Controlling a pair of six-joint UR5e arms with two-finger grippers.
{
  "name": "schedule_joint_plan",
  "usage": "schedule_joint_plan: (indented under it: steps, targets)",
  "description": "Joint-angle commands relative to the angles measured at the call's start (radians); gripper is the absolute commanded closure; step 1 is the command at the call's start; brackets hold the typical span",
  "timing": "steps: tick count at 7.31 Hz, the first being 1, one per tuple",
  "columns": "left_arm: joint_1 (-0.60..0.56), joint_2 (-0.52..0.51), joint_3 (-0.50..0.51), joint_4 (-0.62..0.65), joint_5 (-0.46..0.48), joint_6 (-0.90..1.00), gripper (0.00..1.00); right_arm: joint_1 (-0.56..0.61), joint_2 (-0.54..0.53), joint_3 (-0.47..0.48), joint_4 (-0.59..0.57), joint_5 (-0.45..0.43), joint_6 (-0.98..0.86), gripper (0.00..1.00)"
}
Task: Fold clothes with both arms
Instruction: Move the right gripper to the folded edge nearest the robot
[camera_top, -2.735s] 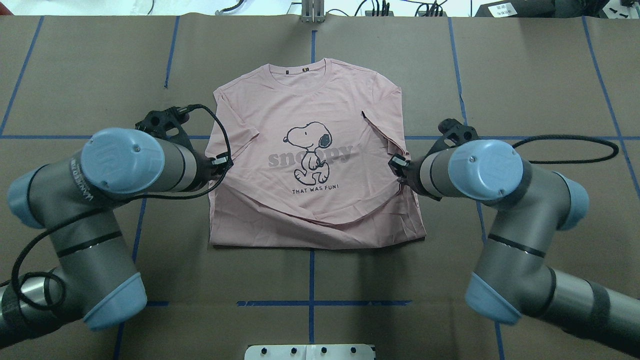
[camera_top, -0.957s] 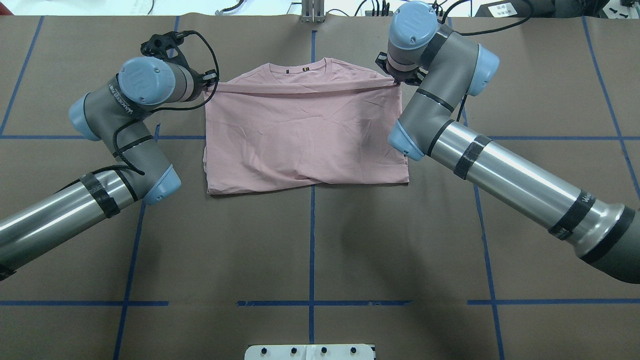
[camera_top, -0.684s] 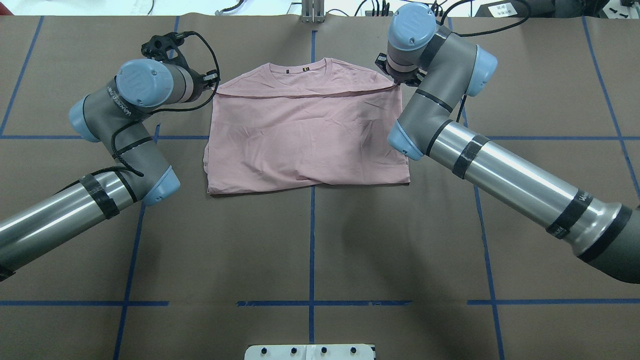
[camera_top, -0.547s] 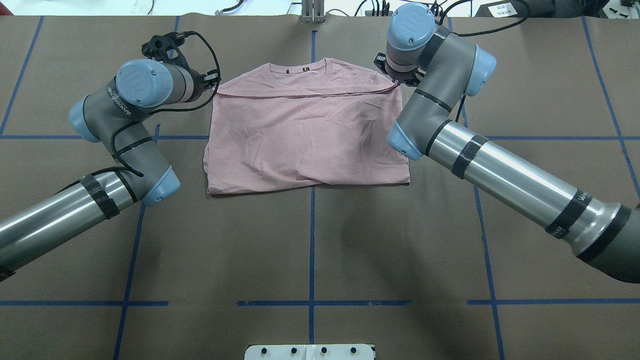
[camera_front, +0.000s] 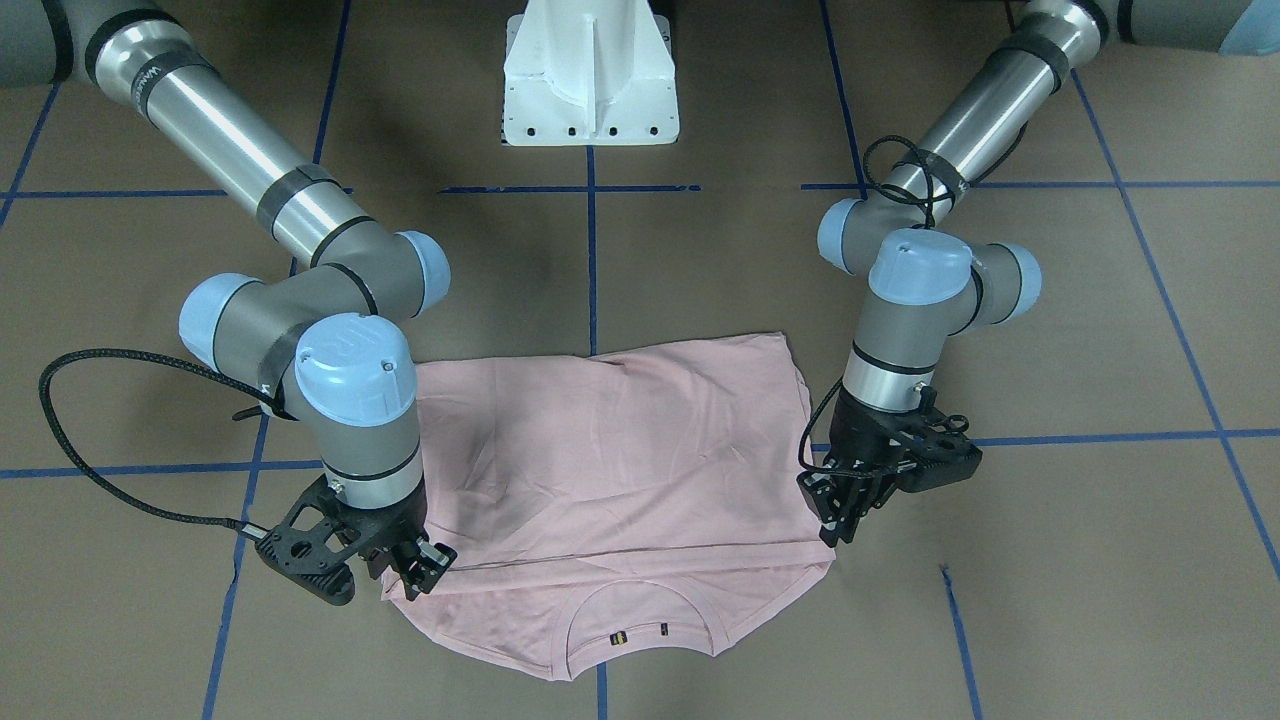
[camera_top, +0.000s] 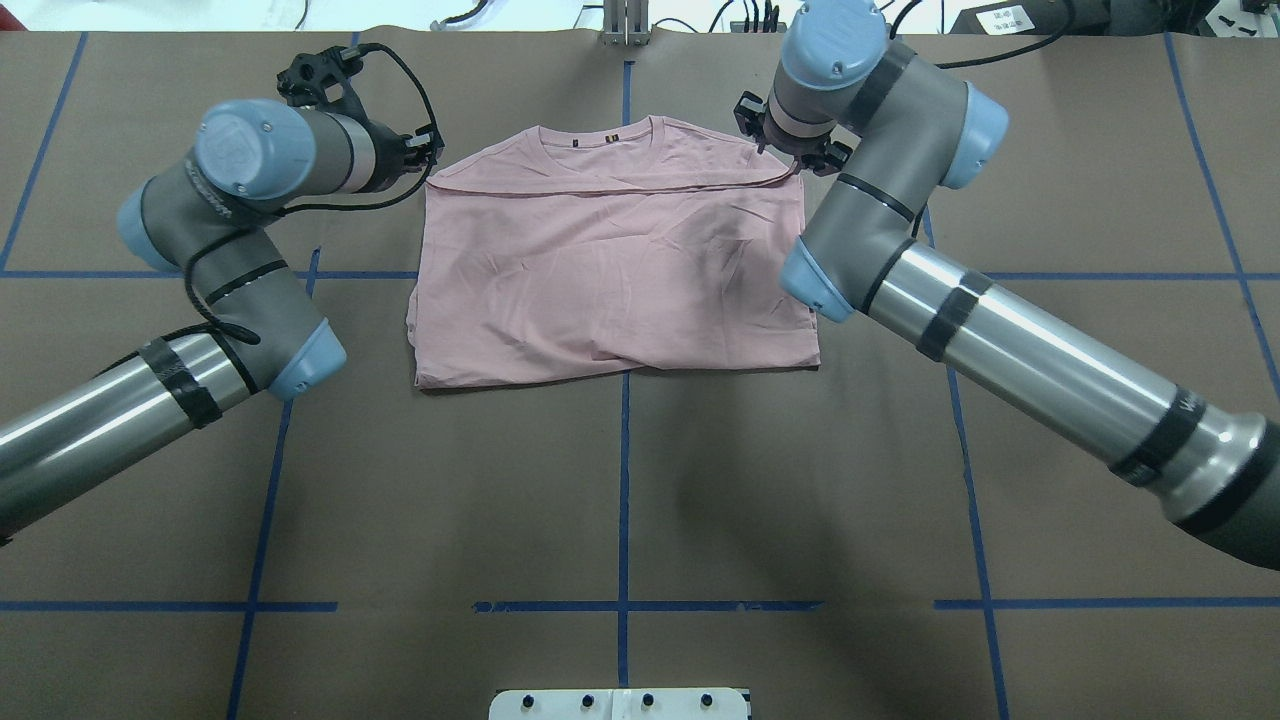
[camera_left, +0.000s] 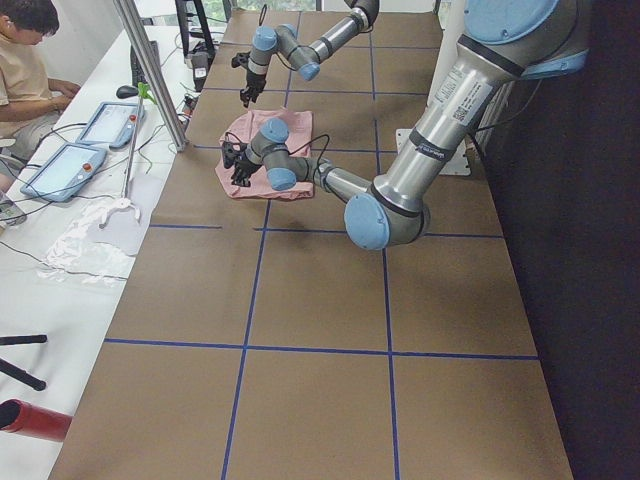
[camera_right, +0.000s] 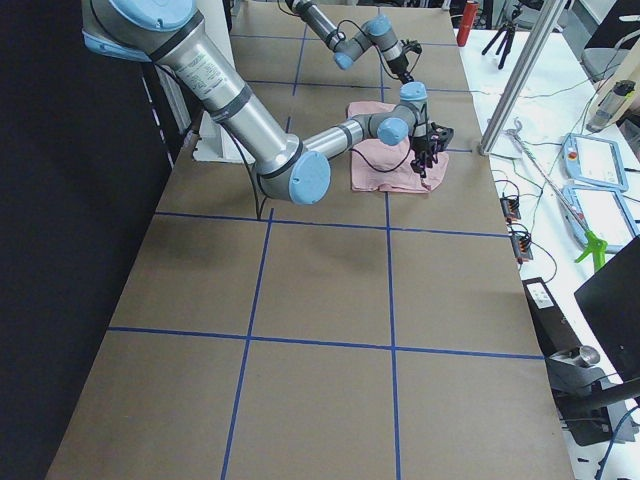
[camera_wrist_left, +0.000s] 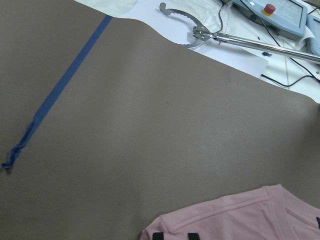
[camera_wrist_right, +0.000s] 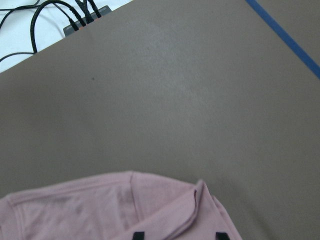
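Brown table (camera_top: 450, 500) (blue tape grid (camera_top: 622, 606)); white side bench (camera_left: 25, 290), perhaps holding tablets (camera_left: 60, 170).

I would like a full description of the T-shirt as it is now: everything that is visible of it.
The T-shirt is pale pink, soft-looking cloth, lightly creased. It lies flat on the brown table, folded once: its lower half is laid over the chest, the edge just short of the ribbed collar, so no print shows. Two small tags sit at the collar. The left hand and right hand stand open at the fold's far corners; contact is unclear.
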Motion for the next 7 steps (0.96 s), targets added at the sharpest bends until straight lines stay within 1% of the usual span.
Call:
schedule_joint_plan:
  steps: [1, 2, 3, 4, 7]
  targets:
    - [-0.032, 0.071, -0.081, -0.036, -0.090, 0.013, 0.71, -0.077, -0.269, 0.365, 0.001, 0.050, 0.087, 0.34]
    - [-0.032, 0.073, -0.082, -0.036, -0.090, 0.020, 0.71, -0.111, -0.325, 0.414, 0.003, 0.040, 0.164, 0.30]
    - [-0.031, 0.074, -0.082, -0.034, -0.089, 0.020, 0.71, -0.145, -0.347, 0.414, 0.003, 0.014, 0.204, 0.28]
    - [-0.029, 0.073, -0.082, -0.033, -0.089, 0.020, 0.69, -0.161, -0.353, 0.414, 0.003, 0.000, 0.209, 0.28]
    - [-0.029, 0.073, -0.102, -0.023, -0.087, 0.020, 0.69, -0.190, -0.360, 0.414, 0.003, 0.000, 0.238, 0.29]
